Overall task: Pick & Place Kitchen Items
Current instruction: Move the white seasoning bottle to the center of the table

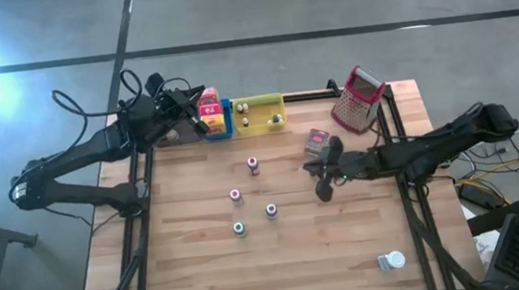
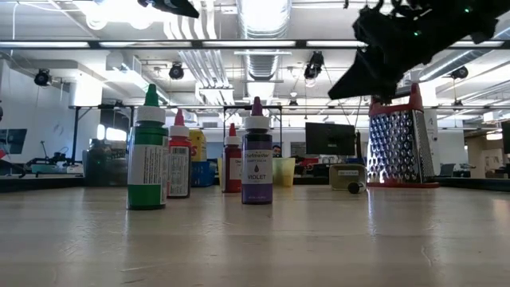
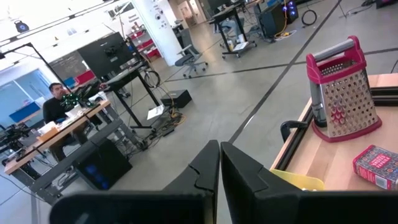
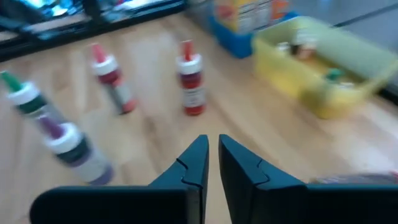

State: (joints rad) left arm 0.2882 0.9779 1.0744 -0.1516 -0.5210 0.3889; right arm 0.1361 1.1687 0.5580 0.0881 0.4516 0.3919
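Several small bottles stand upright mid-table: a pink-capped one, another, a blue-capped one and a green-capped one. The low view shows the green bottle and the violet one. A small red box lies near the grater. My right gripper hovers shut and empty to the right of the bottles, slanting down. My left gripper hangs shut and empty, held level above the far-left trays.
A yellow tray and a blue tray holding small items sit at the far edge. The metal grater with a red handle stands at the far right. A white jar lies near the front right corner.
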